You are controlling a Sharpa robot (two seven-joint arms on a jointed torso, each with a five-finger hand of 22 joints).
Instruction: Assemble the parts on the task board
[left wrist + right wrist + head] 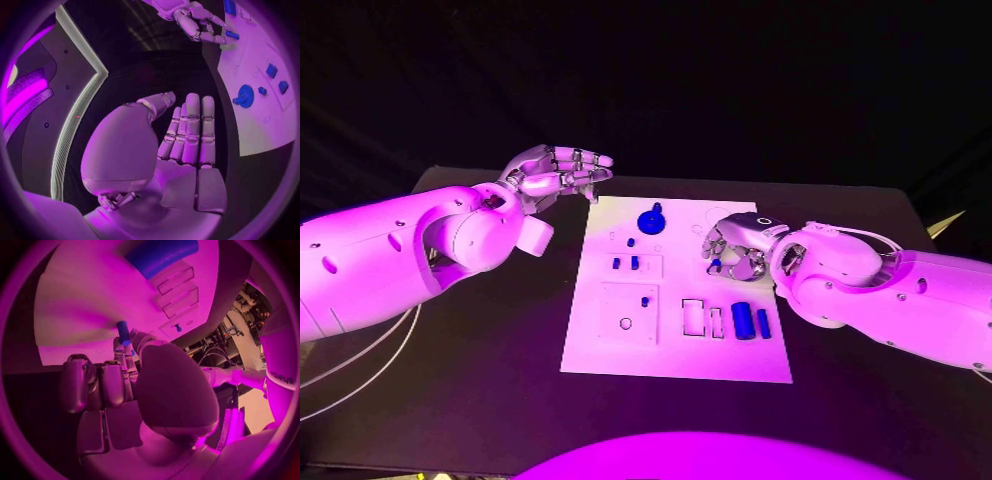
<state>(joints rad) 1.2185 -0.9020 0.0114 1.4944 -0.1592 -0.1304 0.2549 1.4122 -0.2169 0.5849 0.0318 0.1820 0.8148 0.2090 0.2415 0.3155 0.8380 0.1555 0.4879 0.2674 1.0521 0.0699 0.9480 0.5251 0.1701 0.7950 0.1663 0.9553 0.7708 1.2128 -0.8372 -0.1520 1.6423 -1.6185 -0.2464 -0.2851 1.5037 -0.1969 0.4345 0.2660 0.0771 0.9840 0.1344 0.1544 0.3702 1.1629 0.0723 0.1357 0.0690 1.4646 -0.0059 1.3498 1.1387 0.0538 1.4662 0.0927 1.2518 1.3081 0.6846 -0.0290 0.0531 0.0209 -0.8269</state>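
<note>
One small blue peg [122, 330] sits pinched at the fingertips of the right hand [737, 249], low over the right side of the task board [678, 360]. The grip looks shallow, so I judge the peg could tilt or slip if it meets a socket edge off-centre, and it might knock the two blue cylinders [751, 321] lying nearby. The left hand [561, 172] hovers empty, fingers together but straight, over the tabletop [473, 380] just off the board's far left corner
</note>
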